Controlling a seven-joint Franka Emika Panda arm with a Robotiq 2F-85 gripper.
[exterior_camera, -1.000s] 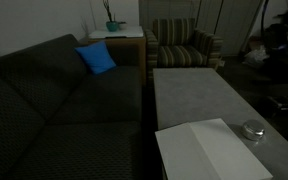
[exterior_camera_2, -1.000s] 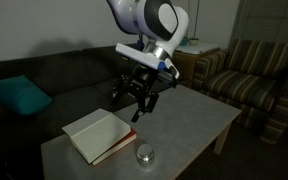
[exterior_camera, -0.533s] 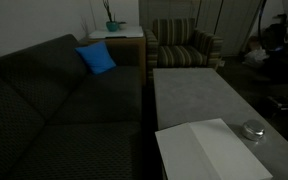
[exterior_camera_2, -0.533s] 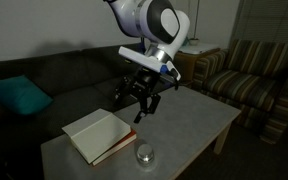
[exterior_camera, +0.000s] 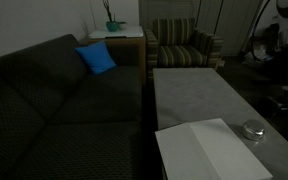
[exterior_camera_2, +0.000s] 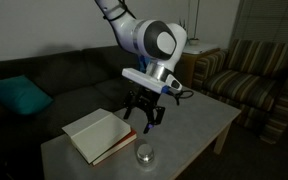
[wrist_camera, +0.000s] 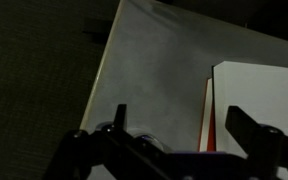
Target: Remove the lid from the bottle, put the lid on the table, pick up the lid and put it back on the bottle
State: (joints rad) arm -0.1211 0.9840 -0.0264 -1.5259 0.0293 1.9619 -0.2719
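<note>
**Lid not yet off: every step is ahead**

The bottle (exterior_camera_2: 144, 155) stands at the near edge of the surface (exterior_camera_2: 199, 125), just beside the near corner of a white book (exterior_camera_2: 96, 135). The lid (exterior_camera: 252, 125) looks to be seated on top of it, though it is too small to be sure.

The tool (exterior_camera_2: 144, 118) hangs high above the near edge of the surface, by the book's right edge. Its jaws are spread wide, hold nothing, and are clear of the bottle. In the wrist view its fingers (wrist_camera: 119, 118) frame grey surface, with a glassy shape low between them.

Beyond are a dark sofa (exterior_camera_2: 54, 75) and a striped armchair (exterior_camera_2: 249, 70).

Judging by this, nothing is done. Lifting the lid off, setting it down, picking it up and recapping all remain.
</note>
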